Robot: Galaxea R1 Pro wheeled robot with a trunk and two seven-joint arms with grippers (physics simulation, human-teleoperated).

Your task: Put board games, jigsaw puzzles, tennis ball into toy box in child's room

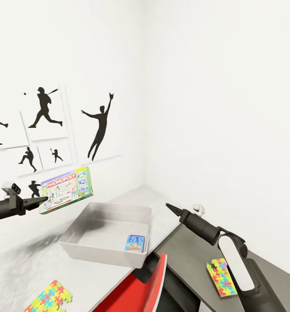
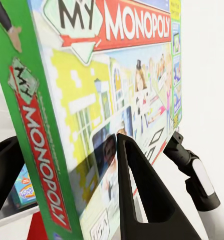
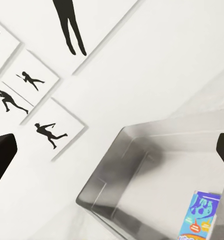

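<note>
- The left hand [image 1: 37, 200] is clamped on one edge of the white-green Monopoly board game [image 1: 66, 190], holding it in the air above and just beside the near-left rim of the toy box [image 1: 102, 253]; in the left wrist view a finger [image 2: 142, 200] lies across the cover.
- Risk: the grip is on one edge only, so the long box could swing or slip out if tilted quickly. Released from here, it would likely catch the rim and tip onto the tabletop [image 1: 24, 268] rather than drop inside.
- The toy box already holds the blue board game [image 1: 135, 243], lying against its near-right corner; the new box may land on it and rest tilted.
- The right hand [image 1: 173, 209] hovers beside the toy box's right side, holding nothing; the right wrist view suggests its fingers are spread wide. It could knock the bin if it moves inward.
- Two jigsaw puzzles wait outside: one [image 1: 49, 298] on the light wing, one [image 1: 222, 277] on the dark wing.
- A red chair stands below the bin.
</note>
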